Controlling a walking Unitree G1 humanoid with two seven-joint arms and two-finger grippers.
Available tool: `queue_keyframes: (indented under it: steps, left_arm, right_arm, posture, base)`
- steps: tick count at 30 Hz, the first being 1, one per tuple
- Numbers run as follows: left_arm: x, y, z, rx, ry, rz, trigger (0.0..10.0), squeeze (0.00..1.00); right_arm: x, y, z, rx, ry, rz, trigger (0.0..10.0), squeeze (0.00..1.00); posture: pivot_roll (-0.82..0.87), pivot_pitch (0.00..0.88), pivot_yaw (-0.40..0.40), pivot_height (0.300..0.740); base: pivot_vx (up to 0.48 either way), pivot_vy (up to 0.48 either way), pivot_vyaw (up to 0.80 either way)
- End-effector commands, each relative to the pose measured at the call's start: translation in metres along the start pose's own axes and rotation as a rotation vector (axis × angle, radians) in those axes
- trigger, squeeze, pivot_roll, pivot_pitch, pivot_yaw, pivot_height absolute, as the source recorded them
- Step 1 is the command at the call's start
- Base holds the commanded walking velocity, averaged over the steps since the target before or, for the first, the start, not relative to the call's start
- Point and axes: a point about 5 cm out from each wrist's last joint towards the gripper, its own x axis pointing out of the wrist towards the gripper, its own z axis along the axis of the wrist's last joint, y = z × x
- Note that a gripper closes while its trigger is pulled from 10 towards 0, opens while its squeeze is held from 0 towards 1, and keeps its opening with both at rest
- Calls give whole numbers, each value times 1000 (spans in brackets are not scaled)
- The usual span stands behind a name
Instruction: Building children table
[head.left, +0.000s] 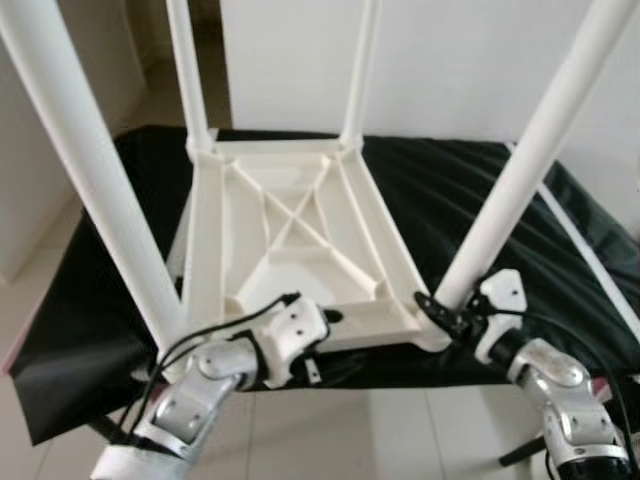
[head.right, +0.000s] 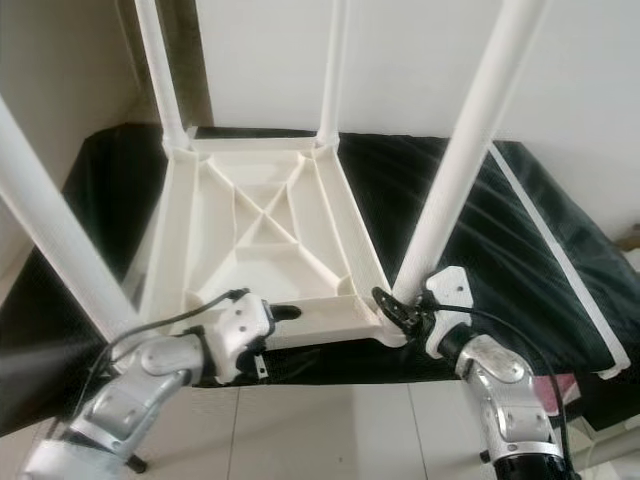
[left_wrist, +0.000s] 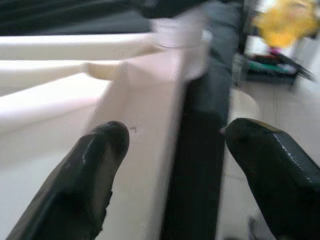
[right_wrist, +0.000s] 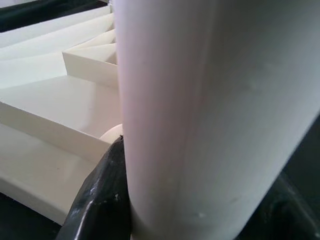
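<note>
1. Since all four white legs stand up from the corners of the upturned table top (head.left: 290, 235), the assembly looks nearly finished; whether each leg is fully seated cannot be told.
2. The table top lies ribs-up on a black cloth (head.left: 470, 190), which covers a low support, with a white wall behind it and pale floor tiles in front.
3. What seems left, judging by the task, is to tighten the near right leg (head.left: 520, 170) and then turn the table onto its feet.
4. The right gripper (head.left: 447, 312) is at the foot of that near right leg, where it meets the corner of the table top. In the right wrist view its black fingers (right_wrist: 100, 195) sit on both sides of the leg (right_wrist: 215, 115), pressed against it, so it is clenched around the leg.
5. The left gripper (head.left: 322, 322) is at the near edge of the table top, between the two near legs and closer to the near left leg (head.left: 95, 180).
6. In the left wrist view its fingers (left_wrist: 90, 180) are spread apart, one over the white inner face of the edge and the other outside it over the black cloth. It straddles the rim (left_wrist: 150, 140) without squeezing it, so it is released.
</note>
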Motion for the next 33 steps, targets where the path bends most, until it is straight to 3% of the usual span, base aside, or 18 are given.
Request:
queue_keyframes:
  steps: [1, 4, 7, 10, 14, 17, 20, 21, 27, 33]
  left_arm:
    - [0, 1, 0, 15, 1, -45, 10000, 0]
    - [-8, 15, 0, 32, 6, -41, 10000, 0]
    - [-11, 20, 0, 36, 8, -39, 10000, 0]
    - [-21, 37, 0, 57, 21, -18, 10000, 0]
    - [-24, 41, -1, 77, 40, -27, 10000, 0]
    - [-25, 40, 0, 64, 37, -45, 10000, 0]
    - [-25, 39, 0, 57, 32, -48, 10000, 0]
    - [-25, 35, 1, 43, 16, -47, 10000, 0]
    - [-22, 30, 4, 9, -37, -13, 10000, 0]
    - [-16, 20, 9, -34, -96, 11, 10000, 0]
  right_arm:
    - [4, 9, -5, 22, 19, 23, 10000, 0]
    - [8, 16, -4, 57, -7, -26, 10000, 0]
    - [8, 20, -4, 71, -21, -57, 10000, 0]
    - [13, 31, -9, 89, -20, -284, 10000, 0]
    - [17, 35, -13, 121, -9, -404, 10000, 0]
    - [23, 39, -13, 173, -11, -570, 10000, 0]
    - [24, 40, -12, 185, -17, -620, 10000, 0]
    - [28, 46, -10, 239, -22, -669, 10000, 0]
    - [36, 60, -7, 246, -18, -657, 10000, 0]
    - [39, 62, -5, 247, -26, -666, 10000, 0]
  posture:
    - [-28, 18, -61, 740]
    - [-25, 23, -64, 740]
    - [-21, 27, -66, 740]
    - [-23, 34, -59, 740]
    - [-35, 40, -40, 740]
    - [-37, 46, -29, 740]
    - [-36, 46, -27, 740]
    - [-34, 49, -22, 740]
    - [-23, 47, -15, 740]
    - [-12, 44, -20, 740]
  base:
    - [0, 0, 0]
    - [0, 0, 0]
    - [0, 0, 0]
    - [0, 0, 0]
    - [0, 0, 0]
    - [0, 0, 0]
    - [0, 0, 0]
    - [0, 0, 0]
    - [0, 0, 0]
    - [0, 0, 0]
